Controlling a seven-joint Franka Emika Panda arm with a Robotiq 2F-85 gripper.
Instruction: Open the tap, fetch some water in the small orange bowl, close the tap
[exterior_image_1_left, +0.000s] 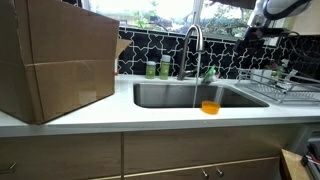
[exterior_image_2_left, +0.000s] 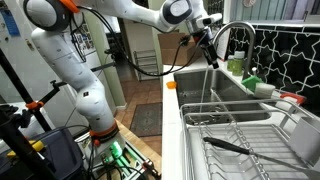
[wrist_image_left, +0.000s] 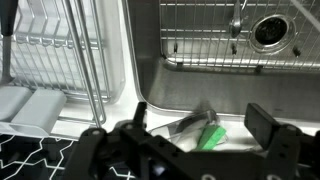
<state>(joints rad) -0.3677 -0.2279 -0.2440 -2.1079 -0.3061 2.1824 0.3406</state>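
Cardboard box (exterior_image_1_left: 55, 60) fills the left foreground in an exterior view. Small orange bowl (exterior_image_1_left: 209, 107) sits on the counter strip at the front edge of the sink (exterior_image_1_left: 160, 95), just right of centre, nothing touching it. Behind the basin the tap (exterior_image_1_left: 193, 45) stands upright, with green bottles (exterior_image_1_left: 158, 68) just left of its base. Gripper (exterior_image_2_left: 207, 48) hangs high, upper right, well apart from the bowl. Wrist view: fingers (wrist_image_left: 265, 125) spread wide, pinching nothing.

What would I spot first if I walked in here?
Probably the big cardboard box on the counter beside the sink. Next comes the tiny orange bowl by the sink's front edge. In an exterior view, the white robot arm stretches over toward the tap.
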